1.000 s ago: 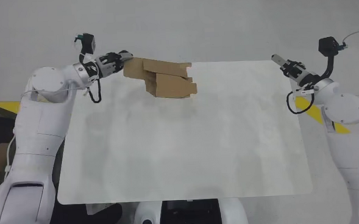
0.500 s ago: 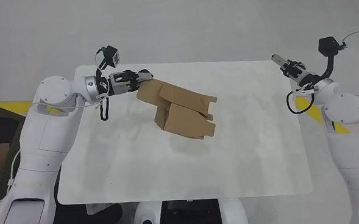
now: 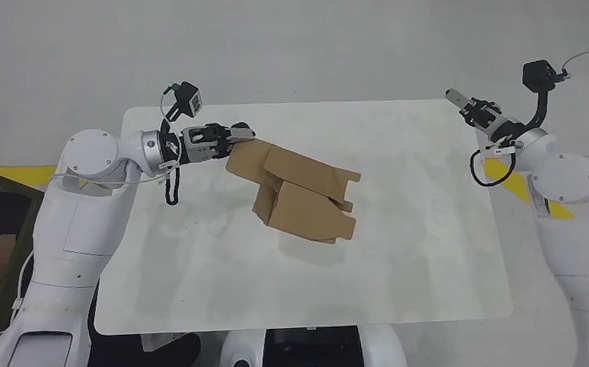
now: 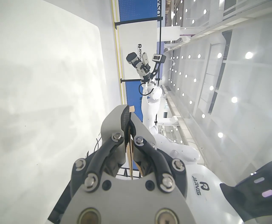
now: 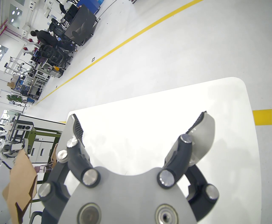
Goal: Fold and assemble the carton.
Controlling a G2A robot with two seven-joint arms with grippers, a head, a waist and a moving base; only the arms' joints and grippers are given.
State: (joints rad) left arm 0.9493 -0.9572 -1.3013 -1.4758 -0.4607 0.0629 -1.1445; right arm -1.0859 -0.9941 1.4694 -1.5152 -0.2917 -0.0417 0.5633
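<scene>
End effector of the left arm [image 3: 240, 136], upper left of the top view, is clamped on the carton [image 3: 305, 193] edge. Carton hangs over the desk [image 3: 429, 257], left of centre. Right end effector [image 3: 457, 99], upper right, has its fingers apart.

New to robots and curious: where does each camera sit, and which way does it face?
Top view: overhead, looking down at the table; left arm and right arm show.
Left wrist view: behind the left tool, shut on the carton; right arm beyond.
Right wrist view: behind the open right tool, facing across the table.
Shared: carton in all.
</scene>
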